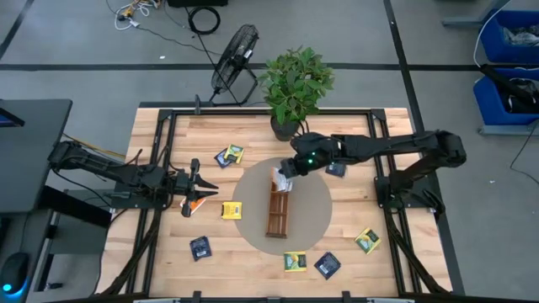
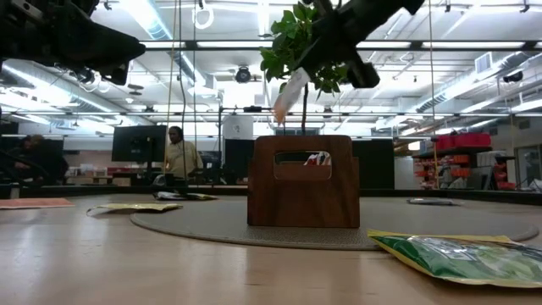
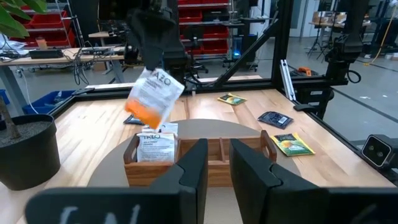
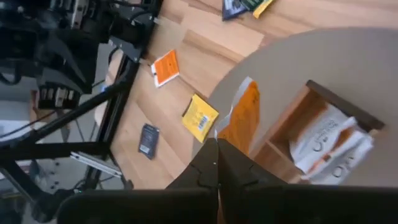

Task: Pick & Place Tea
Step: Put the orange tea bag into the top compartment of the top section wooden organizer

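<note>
Your right gripper (image 1: 285, 174) hangs over the wooden tray (image 1: 279, 210), pinching an orange sachet (image 4: 241, 121). That tray's 12 o'clock compartment already holds 2 sachets (image 3: 155, 144), while the rest stands open. At 12 o'clock the potted plant (image 1: 295, 87) crowds the approach. At 9 o'clock your left gripper (image 1: 205, 187) leaves bare mat (image 1: 248, 192) between.

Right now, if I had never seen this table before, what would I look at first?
Probably the right gripper, shut on an orange-and-white tea sachet that hangs in the air above one end of the long brown wooden tray, on the round grey mat. That end compartment already holds white-and-orange sachets. Next, the leafy green potted plant at the table's far edge, while the left gripper waits open at the left.
</note>
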Robot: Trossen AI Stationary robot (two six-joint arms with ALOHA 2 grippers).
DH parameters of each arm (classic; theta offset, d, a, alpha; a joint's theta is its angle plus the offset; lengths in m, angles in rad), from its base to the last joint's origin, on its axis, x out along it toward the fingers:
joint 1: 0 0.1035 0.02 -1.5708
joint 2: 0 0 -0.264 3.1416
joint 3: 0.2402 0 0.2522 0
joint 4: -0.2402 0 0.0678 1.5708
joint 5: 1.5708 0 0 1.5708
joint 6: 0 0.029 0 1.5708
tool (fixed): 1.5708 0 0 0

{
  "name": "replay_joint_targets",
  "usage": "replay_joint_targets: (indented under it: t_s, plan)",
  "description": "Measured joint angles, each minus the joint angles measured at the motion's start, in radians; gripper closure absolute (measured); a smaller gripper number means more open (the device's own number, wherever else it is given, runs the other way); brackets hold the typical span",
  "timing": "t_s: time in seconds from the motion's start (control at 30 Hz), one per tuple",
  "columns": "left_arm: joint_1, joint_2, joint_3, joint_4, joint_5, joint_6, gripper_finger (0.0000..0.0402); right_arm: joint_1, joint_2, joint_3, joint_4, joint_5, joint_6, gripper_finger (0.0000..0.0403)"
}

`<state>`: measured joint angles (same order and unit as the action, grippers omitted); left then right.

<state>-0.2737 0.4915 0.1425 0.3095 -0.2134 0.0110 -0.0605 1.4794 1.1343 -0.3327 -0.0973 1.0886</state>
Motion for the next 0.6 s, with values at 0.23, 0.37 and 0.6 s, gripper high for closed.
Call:
replay_joint_targets:
  t_s: [0.23, 0.37, 0.6]
  plan:
    - [0.000, 0.000, 0.000, -0.011, 0.000, 0.000, 0.0333, 0.006, 0.058, 0.000, -0.003, -0.018, 0.036, 0.0403]
    - [0.000, 0.000, 0.000, -0.013, 0.000, 0.000, 0.0333, 0.008, 0.085, 0.000, -0.018, -0.020, 0.052, 0.0403]
    - [0.000, 0.000, 0.000, -0.015, 0.000, 0.000, 0.0333, 0.008, 0.144, 0.000, -0.053, -0.053, 0.068, 0.0403]
